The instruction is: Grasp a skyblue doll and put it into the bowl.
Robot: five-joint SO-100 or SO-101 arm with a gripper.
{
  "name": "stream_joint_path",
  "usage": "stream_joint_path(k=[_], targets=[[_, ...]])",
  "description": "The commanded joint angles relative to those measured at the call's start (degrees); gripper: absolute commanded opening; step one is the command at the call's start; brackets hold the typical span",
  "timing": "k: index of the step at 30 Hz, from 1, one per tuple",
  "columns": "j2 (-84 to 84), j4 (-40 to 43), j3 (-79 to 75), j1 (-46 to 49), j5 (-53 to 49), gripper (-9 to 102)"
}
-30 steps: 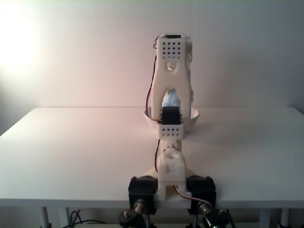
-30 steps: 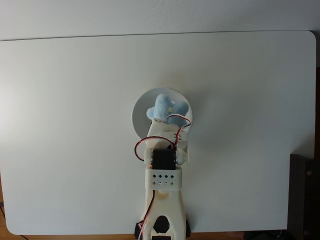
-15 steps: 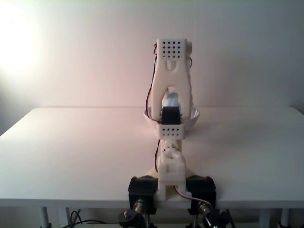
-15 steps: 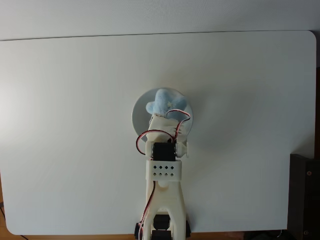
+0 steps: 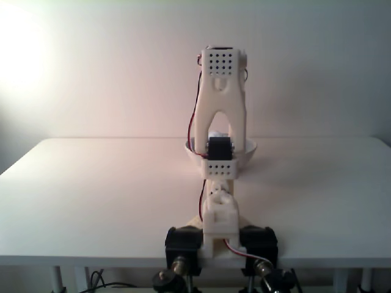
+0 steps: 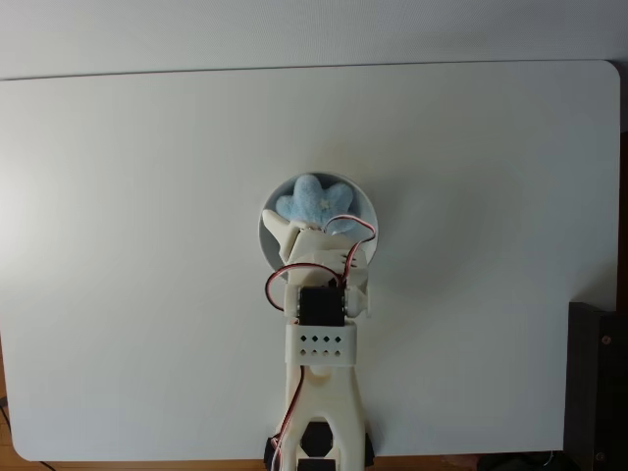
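Doll: the small fluffy sky-blue plush doll (image 6: pixel 314 199) lies inside the bowl, in its far half as the top-down fixed view shows it; lobes spread left and right. In the front fixed view only a pale sliver shows through the gap in my arm, too small to make out.
Bowl: the glossy white round bowl (image 6: pixel 365 204) sits near mid-table, its rim showing either side of my arm in the front fixed view (image 5: pixel 250 146).
Gripper: my white two-finger gripper (image 6: pixel 299 232) hangs over the near part of the bowl, just beside the doll; one finger (image 6: pixel 282 229) juts left, spread wide, nothing between the jaws.
Arm: my white printed arm (image 6: pixel 319 343) reaches from the near table edge, red wires looping over the wrist.
Table: plain white tabletop (image 6: pixel 128 245).
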Motion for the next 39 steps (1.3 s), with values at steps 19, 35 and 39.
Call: stream_joint_path(k=[19, 35, 39], targets=[[33.31, -0.97, -2.29, -0.62, 1.05, 53], [59.15, -0.26, 3.25, -0.7, 18.9, 53], [68.99, -0.26, 14.06, -0.7, 19.78, 53]])
